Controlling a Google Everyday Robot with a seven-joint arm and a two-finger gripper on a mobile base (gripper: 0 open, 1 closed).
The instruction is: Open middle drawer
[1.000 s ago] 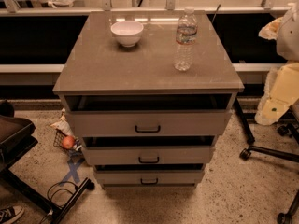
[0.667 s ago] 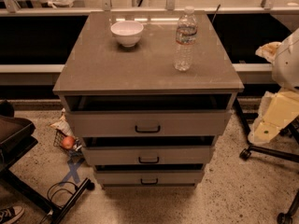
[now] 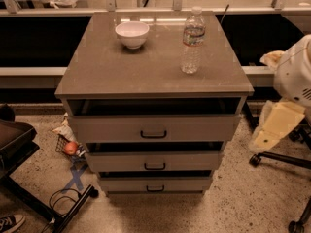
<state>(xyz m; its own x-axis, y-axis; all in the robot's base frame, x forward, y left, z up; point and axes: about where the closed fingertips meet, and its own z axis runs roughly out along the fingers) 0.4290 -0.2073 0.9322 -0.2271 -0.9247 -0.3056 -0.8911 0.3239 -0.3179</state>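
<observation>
The middle drawer (image 3: 154,161) is the second of three grey-beige fronts in the cabinet, with a small black bar handle (image 3: 154,167) at its centre. It stands level with the other fronts, with a dark gap above it. My gripper (image 3: 270,130) is a cream-coloured piece hanging below the white arm (image 3: 296,72) at the right edge. It is right of the cabinet, at about the height of the top and middle drawers, and apart from them.
The cabinet top (image 3: 107,67) bears a white bowl (image 3: 132,33) and a water bottle (image 3: 193,40). Top drawer (image 3: 153,128) and lowest drawer (image 3: 155,184) flank the middle one. A chair base (image 3: 282,158) stands at the right. A black stand (image 3: 29,198) and litter (image 3: 69,142) lie at the left.
My arm and gripper have moved down and a little left, closer to the cabinet's right side. The drawers, bowl and bottle have not moved.
</observation>
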